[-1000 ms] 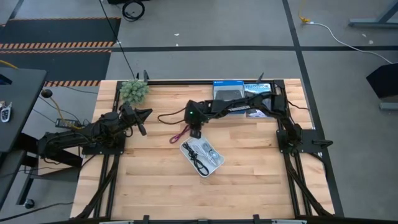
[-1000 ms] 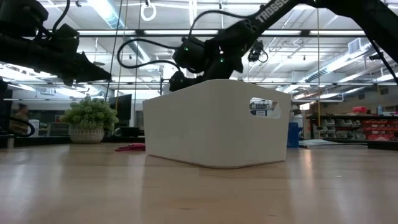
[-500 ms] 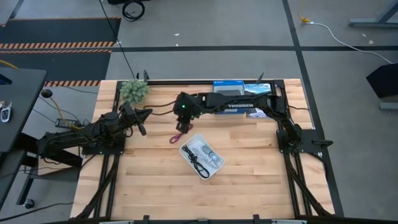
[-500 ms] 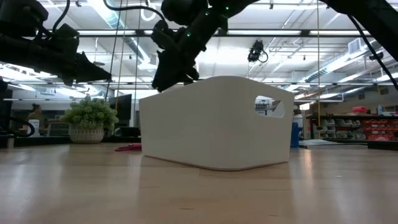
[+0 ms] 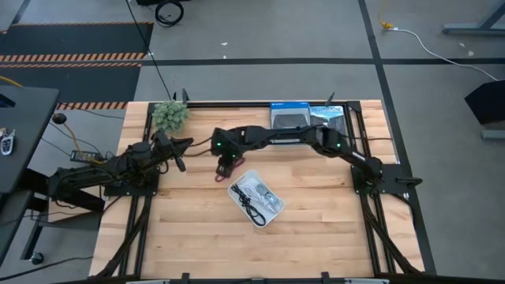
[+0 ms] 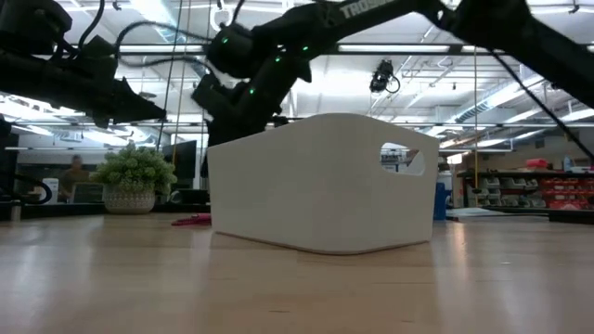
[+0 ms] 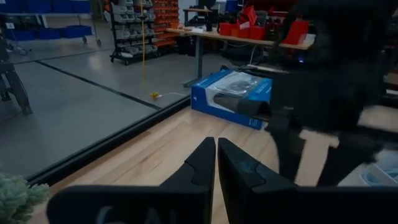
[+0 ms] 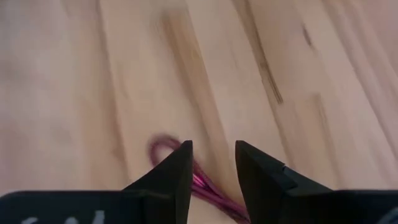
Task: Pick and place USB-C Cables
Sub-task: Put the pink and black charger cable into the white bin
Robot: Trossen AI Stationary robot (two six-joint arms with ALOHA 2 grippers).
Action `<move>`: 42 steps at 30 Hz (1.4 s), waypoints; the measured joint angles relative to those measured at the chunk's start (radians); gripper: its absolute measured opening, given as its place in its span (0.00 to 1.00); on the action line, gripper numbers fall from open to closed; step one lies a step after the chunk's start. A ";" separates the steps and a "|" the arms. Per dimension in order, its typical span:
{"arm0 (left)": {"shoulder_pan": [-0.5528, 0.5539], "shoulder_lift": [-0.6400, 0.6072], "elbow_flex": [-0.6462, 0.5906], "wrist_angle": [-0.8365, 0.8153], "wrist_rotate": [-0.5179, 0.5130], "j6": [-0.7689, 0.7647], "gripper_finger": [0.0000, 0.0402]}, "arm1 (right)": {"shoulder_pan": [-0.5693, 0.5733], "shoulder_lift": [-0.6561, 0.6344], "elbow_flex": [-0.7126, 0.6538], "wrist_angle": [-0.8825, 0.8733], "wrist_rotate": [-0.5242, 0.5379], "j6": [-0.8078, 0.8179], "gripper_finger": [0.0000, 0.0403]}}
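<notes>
White tray point(image 5: 272, 211) holds black cable point(image 5: 249, 203); right jaws point(image 8: 211, 163) apart over maroon cable point(image 8: 202, 183); left jaws point(image 7: 216, 163) closed

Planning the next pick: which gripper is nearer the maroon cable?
Right. The right gripper hangs directly over the maroon cable, fingers open astride it. The left gripper waits shut off to the side, near the plant.

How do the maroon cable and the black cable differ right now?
The maroon cable lies on the bare table, outside the tray; the black cable lies inside the tray. The right gripper is over the maroon cable, open, with a finger on either side of it; no gripper is near the black cable. The left gripper waits shut at the table's left. Both cables are thin and short.
</notes>
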 joint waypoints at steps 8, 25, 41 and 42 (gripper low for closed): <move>0.000 0.000 0.000 0.001 0.000 0.000 0.06 | 0.001 0.081 0.137 -0.245 0.094 -0.282 0.34; 0.000 0.000 0.000 0.003 0.000 0.000 0.06 | -0.059 0.081 0.127 -0.392 0.092 -0.600 0.44; 0.000 0.000 0.000 0.003 0.000 0.000 0.06 | -0.054 0.069 0.040 -0.333 0.116 -0.596 0.28; 0.000 0.000 0.000 0.003 0.000 0.000 0.06 | -0.054 0.070 0.040 -0.324 0.118 -0.596 0.26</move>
